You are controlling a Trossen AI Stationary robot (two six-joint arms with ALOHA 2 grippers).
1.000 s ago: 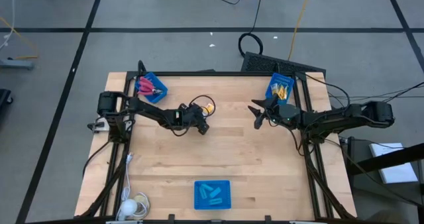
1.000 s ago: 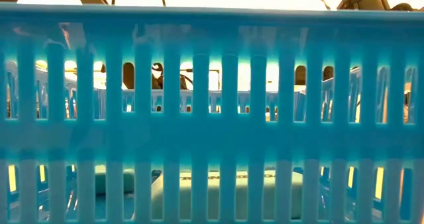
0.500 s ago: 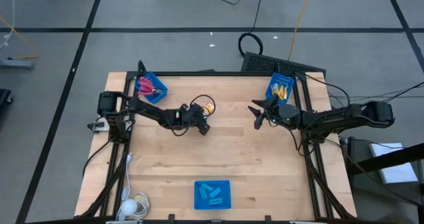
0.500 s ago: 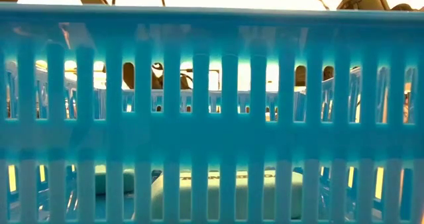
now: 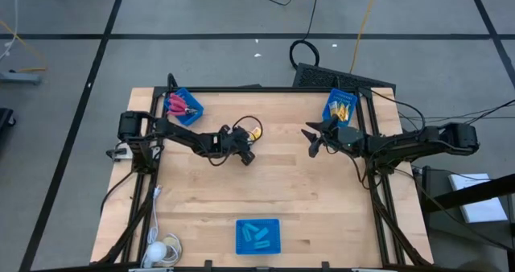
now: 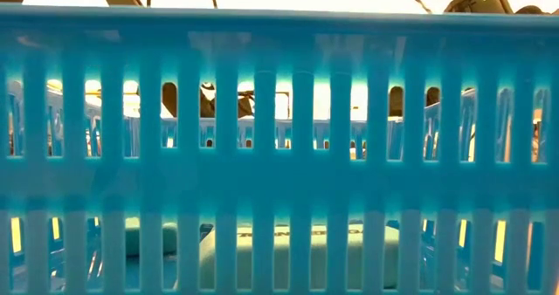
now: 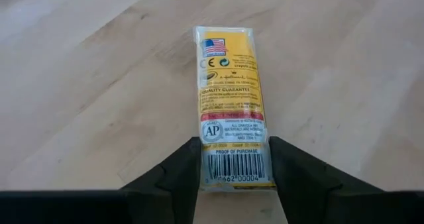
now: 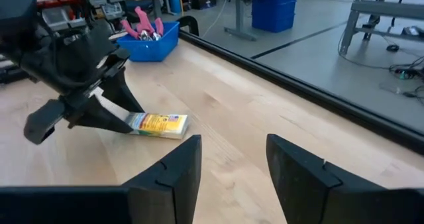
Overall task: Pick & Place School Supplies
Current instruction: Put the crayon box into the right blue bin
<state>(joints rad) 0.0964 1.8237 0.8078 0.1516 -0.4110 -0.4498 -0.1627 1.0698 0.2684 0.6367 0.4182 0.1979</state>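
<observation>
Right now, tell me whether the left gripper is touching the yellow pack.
Touching. In the left wrist view, the left gripper has both fingers pressed against the sides of the yellow pack.

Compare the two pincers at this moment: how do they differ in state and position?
The left pincer is shut on the yellow pack, while the right pincer is open and holds nothing. The left pincer sits left of the table's centre with the pack low at the wood; the right pincer is right of centre, facing the left one. Both are dark and two-fingered.
</observation>
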